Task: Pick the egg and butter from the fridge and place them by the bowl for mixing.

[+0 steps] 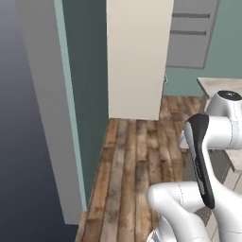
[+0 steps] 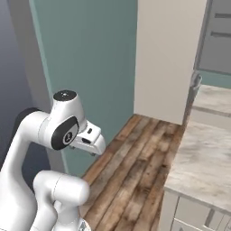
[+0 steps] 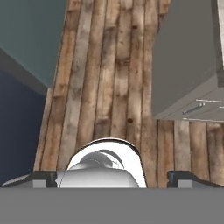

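Note:
My gripper (image 3: 113, 179) points down at the wooden floor (image 3: 109, 65). Its two dark fingertips (image 3: 43, 179) stand far apart at the bottom of the hand view, open with nothing between them. The hand (image 2: 89, 139) hangs beside the folded arm, well back from the units. Ahead stands a tall beige panel (image 1: 137, 56), with grey shelved surfaces (image 1: 189, 33) to its right; this looks like the fridge. In the right base view the same beige panel (image 2: 169, 58) has the grey part (image 2: 219, 36) beside it. The egg, the butter and the bowl are out of view.
A teal wall (image 1: 87, 71) runs along the left, with a grey upright edge (image 1: 52, 108) nearer me. A pale stone counter (image 2: 203, 153) over grey cabinets (image 3: 188, 65) lines the right side. Plank floor (image 1: 137, 156) stretches between them toward the beige panel.

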